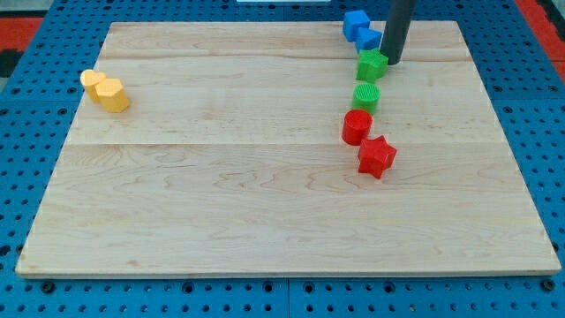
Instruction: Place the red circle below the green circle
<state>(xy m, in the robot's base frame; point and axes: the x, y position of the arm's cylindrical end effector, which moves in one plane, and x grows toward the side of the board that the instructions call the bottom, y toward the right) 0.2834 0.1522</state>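
The red circle (357, 126) sits right of the board's middle, directly below the green circle (366, 96) and touching it. A red star (377, 156) lies just below and right of the red circle. A green star (372, 64) lies above the green circle. My tip (391, 62) stands at the view's upper right, touching the right side of the green star, well above the red circle.
Two blue blocks (360, 28) sit near the board's top edge, left of the rod. Two yellow blocks (106, 90) lie together at the view's left. The wooden board (221, 194) rests on a blue pegboard.
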